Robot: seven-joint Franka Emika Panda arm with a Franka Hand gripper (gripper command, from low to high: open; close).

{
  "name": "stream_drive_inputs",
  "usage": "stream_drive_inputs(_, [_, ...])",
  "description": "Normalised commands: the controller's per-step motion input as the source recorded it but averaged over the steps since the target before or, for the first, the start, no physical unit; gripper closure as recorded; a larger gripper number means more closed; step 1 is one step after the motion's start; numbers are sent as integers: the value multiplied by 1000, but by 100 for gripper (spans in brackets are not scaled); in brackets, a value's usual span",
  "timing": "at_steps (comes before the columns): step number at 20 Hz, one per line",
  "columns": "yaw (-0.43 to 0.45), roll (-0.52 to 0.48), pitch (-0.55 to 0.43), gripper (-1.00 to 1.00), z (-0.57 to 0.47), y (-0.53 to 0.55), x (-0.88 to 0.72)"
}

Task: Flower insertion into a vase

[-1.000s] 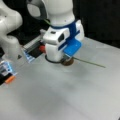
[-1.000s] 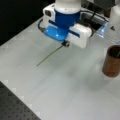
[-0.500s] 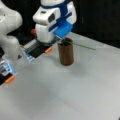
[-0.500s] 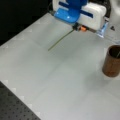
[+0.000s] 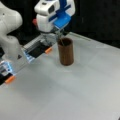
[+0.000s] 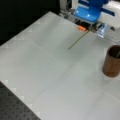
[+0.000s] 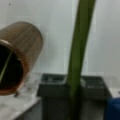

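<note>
Closed on a thin green flower stem (image 6: 78,40), as far as I can judge, the gripper (image 5: 59,35) hangs just behind and above the rim of the vase (image 5: 66,51), near a front view's top. The fingers themselves show at the bottom of the wrist view, and the stem (image 7: 78,50) runs straight up its middle and in a front view juts out slantwise from under the blue gripper housing, clear of the table. The vase stands upright on the table (image 5: 82,90), just beside the gripper; in a front view it sits at the right edge (image 6: 112,62), well apart from the stem's free end. The step in hand looks like bringing the stem to the mouth: it lies beside the vase, not yet in it. Insertion calls for the stem's end to be set over the opening and tipped nearer to upright, since the stem is long and the mouth narrow. The vase is a plain dark-brown cylinder with a wood-like grain and a smooth rim; a fine pale line shows inside its mouth (image 7: 6,65), and I cannot tell whether that is another stem or a glint. The table is matt and pale grey. Beside the vase is the other arm's dark gripper (image 5: 37,51) with orange tabs.
</note>
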Motion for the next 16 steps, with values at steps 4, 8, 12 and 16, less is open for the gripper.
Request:
stream_drive_inputs(4, [-148,44,-95,100,-75,344,-491])
stream_drive_inputs(8, [-116,88,-100,100,-104,104,-366])
stream_drive_inputs(12, [-93,126,-60,100,-110,-12,-330])
stream_drive_inputs(16, [-64,143,-4,100,-115,21,-382])
